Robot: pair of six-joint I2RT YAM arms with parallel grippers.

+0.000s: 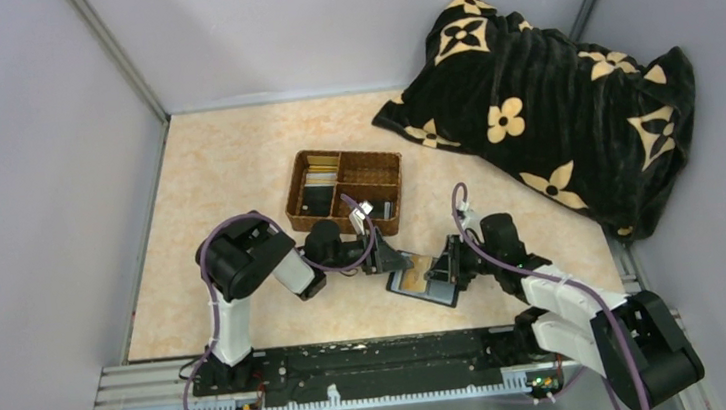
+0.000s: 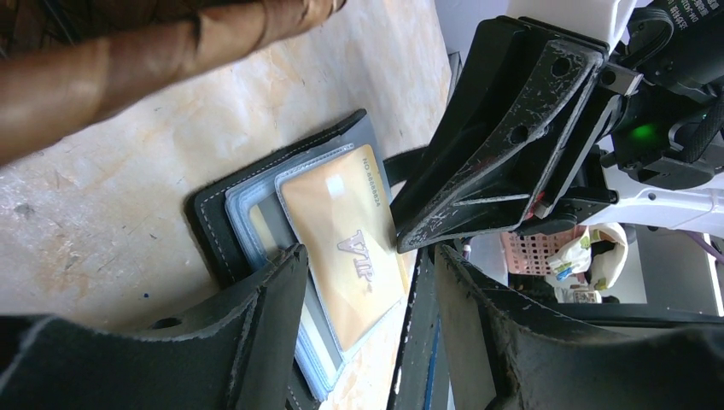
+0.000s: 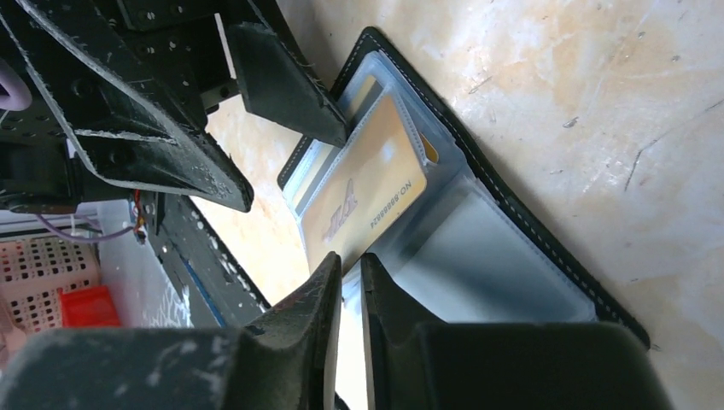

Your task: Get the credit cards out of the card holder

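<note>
The black card holder (image 1: pixel 425 283) lies open on the table between both grippers, its clear sleeves (image 3: pixel 504 256) fanned out. A gold credit card (image 2: pixel 346 243) marked VIP sits in the top sleeve (image 3: pixel 367 198), and edges of other cards show beneath it. My left gripper (image 2: pixel 367 295) is open, one finger (image 2: pixel 265 320) over the holder's sleeves and the other beyond its edge. My right gripper (image 3: pixel 351 272) has its fingertips at the gold card's near edge, jaws a narrow gap apart with only a clear sleeve edge between them.
A brown wicker divided tray (image 1: pixel 368 171) holding cards stands just behind the left gripper (image 1: pixel 391 260). A black blanket with cream flowers (image 1: pixel 550 107) is heaped at the back right. Grey walls close in the table on three sides.
</note>
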